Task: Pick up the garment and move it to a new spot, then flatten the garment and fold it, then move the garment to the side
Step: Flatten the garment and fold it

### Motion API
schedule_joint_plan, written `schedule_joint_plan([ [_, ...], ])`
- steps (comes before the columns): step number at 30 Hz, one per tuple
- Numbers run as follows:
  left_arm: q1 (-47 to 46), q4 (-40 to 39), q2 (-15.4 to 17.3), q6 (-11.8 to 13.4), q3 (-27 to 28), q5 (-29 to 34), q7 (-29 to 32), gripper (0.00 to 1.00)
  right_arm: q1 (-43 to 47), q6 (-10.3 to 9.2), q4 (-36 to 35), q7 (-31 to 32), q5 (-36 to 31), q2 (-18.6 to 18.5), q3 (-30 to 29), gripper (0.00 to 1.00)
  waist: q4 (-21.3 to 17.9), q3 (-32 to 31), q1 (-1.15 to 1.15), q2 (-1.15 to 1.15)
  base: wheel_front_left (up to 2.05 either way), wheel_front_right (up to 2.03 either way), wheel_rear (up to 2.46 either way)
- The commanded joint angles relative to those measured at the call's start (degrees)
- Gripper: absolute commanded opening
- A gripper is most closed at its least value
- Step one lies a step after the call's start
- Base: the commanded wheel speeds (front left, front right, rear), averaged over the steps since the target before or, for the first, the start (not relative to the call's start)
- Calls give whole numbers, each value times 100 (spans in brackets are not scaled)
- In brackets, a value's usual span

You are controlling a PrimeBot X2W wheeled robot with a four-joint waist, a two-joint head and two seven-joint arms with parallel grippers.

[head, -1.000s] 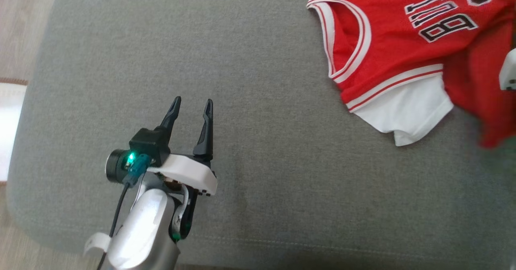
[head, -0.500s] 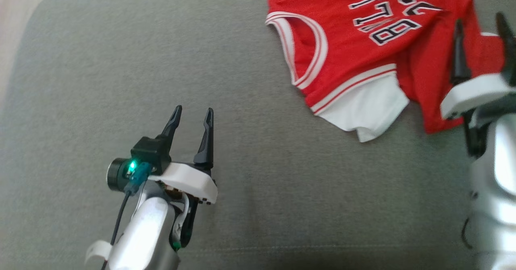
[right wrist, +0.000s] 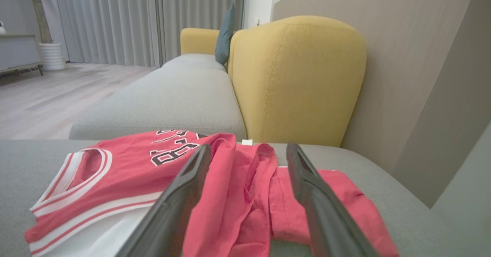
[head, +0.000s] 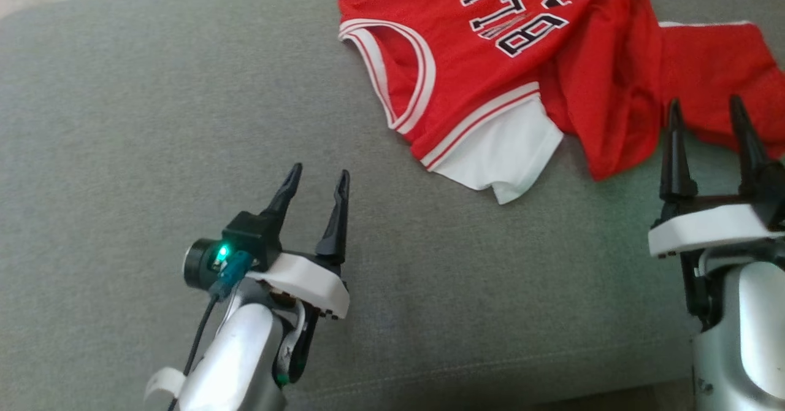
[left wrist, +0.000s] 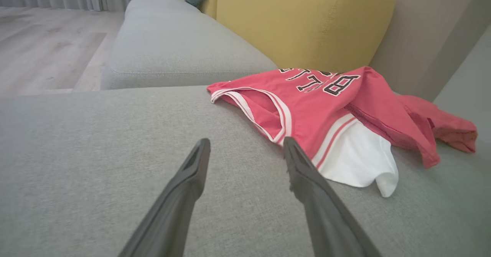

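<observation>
Hovering over the grey seat [head: 122, 122] with both claws spread wide.
The left gripper [head: 319, 175] is hanging above bare seat, well apart from the garment [head: 490, 80]. The right gripper [head: 705, 104] is pointing at its bunched red part, just beside it. The garment is lying crumpled near the back of the seat. Behind it a yellow backrest [right wrist: 295, 76] is standing, with a blue pillow [right wrist: 224, 34] farther off.
</observation>
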Motion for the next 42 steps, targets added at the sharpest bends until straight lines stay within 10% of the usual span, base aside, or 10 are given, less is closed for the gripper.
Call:
schedule_joint_plan([
  [1,-279,-167,44,-34,113,-42,-71,100,-167,21,-300,20,76,-12,174,100,-105,63,0,0,0,0,0],
  [34,-2385,2443,44,18,-1823,-2249,99,100,-449,21,-613,-115,360,-10,490,100,-1245,821,0,0,0,0,0],
  [35,-2414,2458,44,19,-1847,-2292,77,97,-455,21,-607,-122,363,-10,495,100,-1268,825,0,0,0,0,0],
  [37,-2491,2465,44,-2,-1887,-2403,8,0,-460,21,-595,-136,372,-10,506,100,-1318,829,0,0,0,0,0],
  [42,-2537,2410,44,12,-1812,-2481,-60,0,-416,21,-595,-145,337,-9,403,100,-1254,792,0,0,0,0,0],
])
